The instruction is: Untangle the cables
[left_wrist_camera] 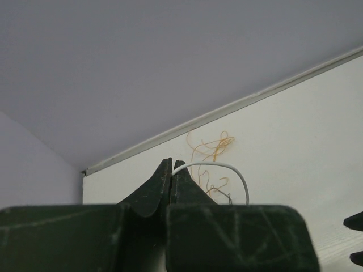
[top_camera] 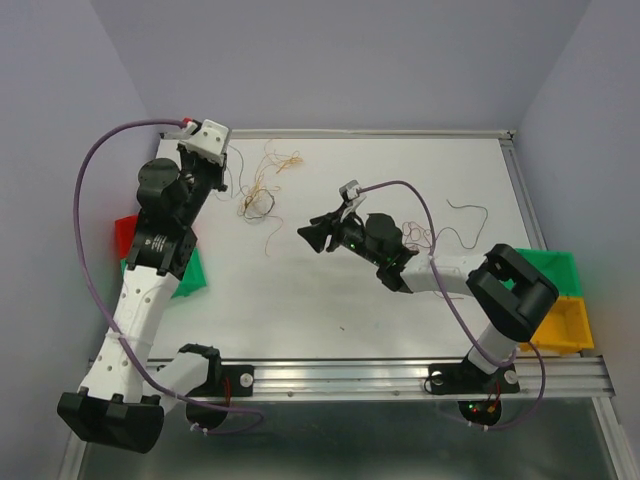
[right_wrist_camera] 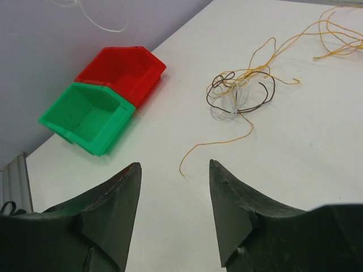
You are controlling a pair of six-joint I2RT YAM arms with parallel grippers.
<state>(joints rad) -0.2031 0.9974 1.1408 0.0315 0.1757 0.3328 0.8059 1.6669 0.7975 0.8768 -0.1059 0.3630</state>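
The cables (top_camera: 262,185) lie as a loose tangle of orange, yellow and dark brown wires at the back left of the table (top_camera: 330,300). My left gripper (top_camera: 222,183) hovers just left of the tangle. In the left wrist view its jaws (left_wrist_camera: 171,165) are shut on a thin white wire (left_wrist_camera: 227,165) that arcs right and down, with the tangle (left_wrist_camera: 211,150) beyond. My right gripper (top_camera: 305,235) is open and empty, right of the tangle and pointing left. In the right wrist view (right_wrist_camera: 174,164) it faces an orange wire end (right_wrist_camera: 187,161) and the tangle (right_wrist_camera: 238,93).
A red bin (top_camera: 125,235) and a green bin (top_camera: 195,275) sit at the left edge, also in the right wrist view (right_wrist_camera: 122,68). A green bin (top_camera: 555,265) and a yellow bin (top_camera: 565,325) sit at the right. More loose wires (top_camera: 468,210) lie near the right arm.
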